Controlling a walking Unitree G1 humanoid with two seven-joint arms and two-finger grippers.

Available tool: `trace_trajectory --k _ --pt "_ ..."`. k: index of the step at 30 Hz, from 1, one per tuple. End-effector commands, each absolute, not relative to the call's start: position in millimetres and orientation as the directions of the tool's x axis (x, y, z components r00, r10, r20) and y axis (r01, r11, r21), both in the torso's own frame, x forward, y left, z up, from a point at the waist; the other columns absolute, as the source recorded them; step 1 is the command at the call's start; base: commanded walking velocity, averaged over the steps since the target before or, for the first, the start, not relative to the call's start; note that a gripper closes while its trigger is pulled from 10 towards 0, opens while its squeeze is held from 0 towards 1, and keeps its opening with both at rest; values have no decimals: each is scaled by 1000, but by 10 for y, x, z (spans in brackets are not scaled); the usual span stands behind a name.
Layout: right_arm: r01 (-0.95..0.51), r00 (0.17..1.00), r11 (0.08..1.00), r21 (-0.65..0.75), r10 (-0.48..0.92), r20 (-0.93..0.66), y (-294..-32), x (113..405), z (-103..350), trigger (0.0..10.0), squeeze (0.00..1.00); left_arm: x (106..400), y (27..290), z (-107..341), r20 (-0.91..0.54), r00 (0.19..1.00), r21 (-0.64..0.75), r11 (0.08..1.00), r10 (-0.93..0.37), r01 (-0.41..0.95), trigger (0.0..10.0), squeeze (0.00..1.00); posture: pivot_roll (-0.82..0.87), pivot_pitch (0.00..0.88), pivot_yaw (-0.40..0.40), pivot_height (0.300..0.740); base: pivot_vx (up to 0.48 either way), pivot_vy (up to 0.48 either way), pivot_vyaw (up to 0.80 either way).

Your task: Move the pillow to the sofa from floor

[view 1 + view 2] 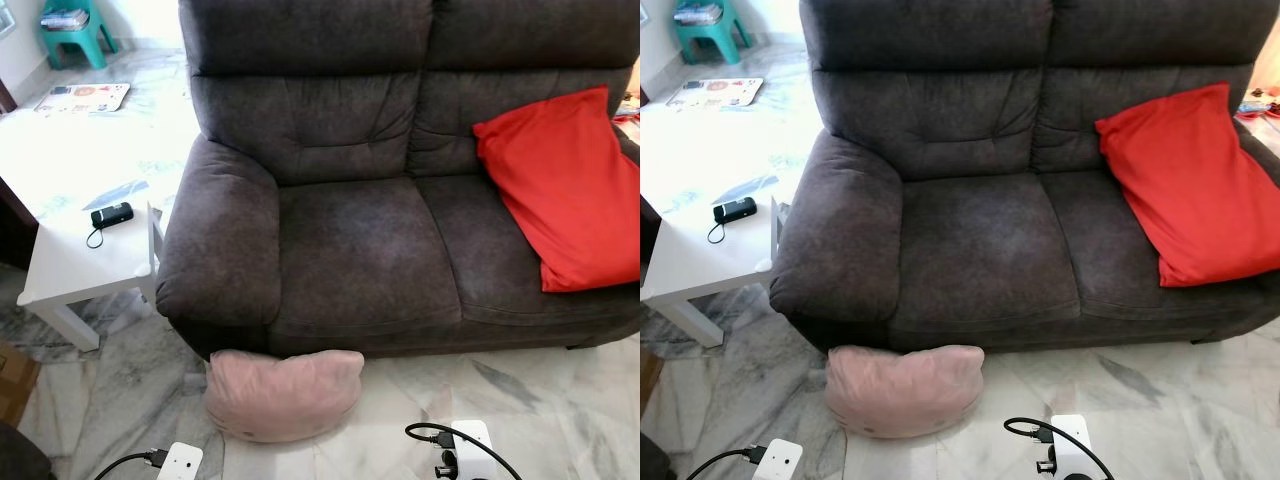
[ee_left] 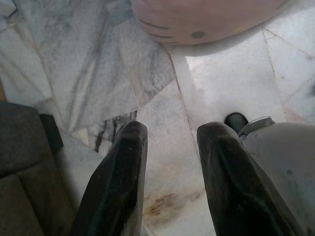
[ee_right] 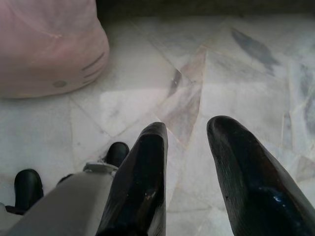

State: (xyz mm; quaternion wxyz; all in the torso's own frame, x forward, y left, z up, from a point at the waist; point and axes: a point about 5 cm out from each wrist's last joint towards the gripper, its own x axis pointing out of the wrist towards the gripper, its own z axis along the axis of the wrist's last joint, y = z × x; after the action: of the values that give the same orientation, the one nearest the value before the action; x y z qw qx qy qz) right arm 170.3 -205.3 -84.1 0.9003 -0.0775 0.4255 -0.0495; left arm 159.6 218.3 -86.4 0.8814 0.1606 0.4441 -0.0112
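Pillow position: the pink pillow (image 1: 285,394) lies on the marble floor (image 1: 560,400), tucked against the front base of the sofa (image 1: 360,250), below its left armrest and the left end of the seat — touching or all but touching the base.

Why it sits there: pressed in at the sofa's foot, it has the upholstery behind it, so I judge it must be taken from the front or the sides, not from behind.

Left gripper: the left gripper (image 2: 170,135) hangs low over bare floor, its two black fingers spread with a clear gap and nothing between them; the pillow's rounded edge is ahead of it, apart.

Right gripper: the right gripper (image 3: 189,132) is likewise spread and empty over the floor, the pillow ahead and off to one side, not touched.

Why held so: both aimed floorward toward the pillow from either side, which reads as a readiness for a two-sided lift (a judgement, nothing more).

Pillow's look: pale dusty pink, soft and plump, slumped into a rounded cushion with two blunt upper corners; the wrist views show a small dark oval and short dark whisker-like strokes on its face.

Handling guess: light and yielding — likely to sag if pinched at one corner.

Landing place: the left seat cushion is bare; a red pillow (image 1: 565,185) leans on the right side.

Nearby: a white worktop (image 1: 70,265) beside the armrest carries a small black device (image 1: 111,214).
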Motion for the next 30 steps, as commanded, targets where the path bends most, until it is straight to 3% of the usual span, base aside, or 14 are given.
trace_trajectory --k 1,16,30 --pt "36 618 984 -177 -161 -769 -2060 1657 -862 10000 0 1534 2209 -889 -801 583 275 950 139 151 10000 0 -9 80 -2 740 0 0 0" --pt "47 628 984 -172 -163 -761 -2070 1692 -844 10000 0 1577 2250 -865 -791 588 253 965 169 64 10000 0 -8 90 -3 740 0 0 0" --pt "66 666 983 -172 -172 -726 -2092 1833 -770 10000 0 1630 2225 -842 -773 613 259 963 164 69 10000 0 -8 91 -2 740 0 457 0"
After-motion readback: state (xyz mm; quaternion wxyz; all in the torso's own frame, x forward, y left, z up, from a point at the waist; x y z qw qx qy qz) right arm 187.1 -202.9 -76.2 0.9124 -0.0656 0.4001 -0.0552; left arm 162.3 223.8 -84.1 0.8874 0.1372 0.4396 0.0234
